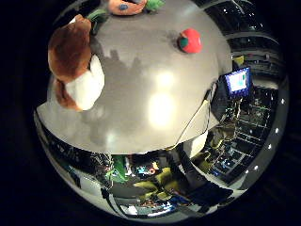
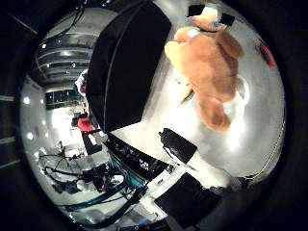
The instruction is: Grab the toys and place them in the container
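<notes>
A brown and white plush toy [image 1: 71, 58] lies on the grey table [image 1: 150, 104], seen in the little finger side view. An orange toy with green parts [image 1: 127, 7] and a small red toy with a green top [image 1: 190, 40] lie farther off on the same table. The thumb side view shows the brown plush toy [image 2: 207, 67] close to the palm, beside a large black container [image 2: 135, 63]. My hand is above the table, over the plush toy and the container's edge.
A lit monitor [image 1: 238, 83] stands past the table's edge, with cluttered room equipment beyond. The black end of a white robot arm is near the table edge by the container.
</notes>
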